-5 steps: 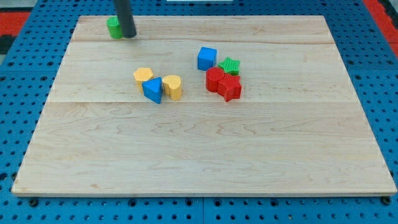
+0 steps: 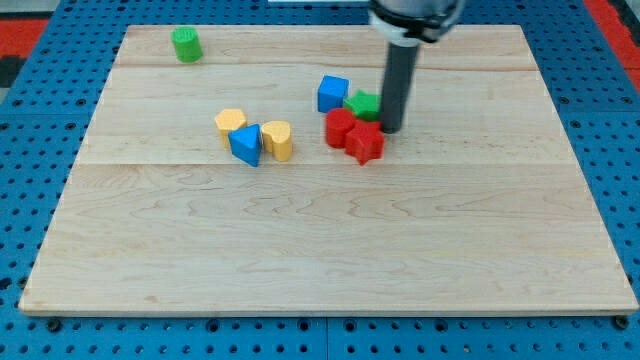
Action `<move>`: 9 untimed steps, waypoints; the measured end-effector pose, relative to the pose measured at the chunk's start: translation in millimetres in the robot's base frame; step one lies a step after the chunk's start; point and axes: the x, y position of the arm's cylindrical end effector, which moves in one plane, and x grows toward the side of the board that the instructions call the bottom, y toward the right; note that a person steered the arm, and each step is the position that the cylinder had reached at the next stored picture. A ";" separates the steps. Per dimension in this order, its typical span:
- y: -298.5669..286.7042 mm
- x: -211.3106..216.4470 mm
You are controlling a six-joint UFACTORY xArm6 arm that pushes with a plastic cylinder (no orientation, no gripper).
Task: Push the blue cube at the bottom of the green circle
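The blue cube sits above the board's middle, a little right of centre. The green circle, a short cylinder, stands near the view's top left corner of the board. My tip rests on the board just right of a green star and above a red star. It is right of and slightly below the blue cube, with the green star between them. The tip seems to touch the green and red blocks.
A red cylinder-like block sits left of the red star. Left of centre are a yellow block, a blue triangle and a yellow heart-like block. The wooden board lies on a blue pegboard.
My tip moved from beside the green circle at the top left to the right side of the green and red stars. The green star and the red blocks shifted slightly left.
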 end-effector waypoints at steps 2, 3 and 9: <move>-45.9 -35.7; -44.4 -43.8; -164.8 -109.5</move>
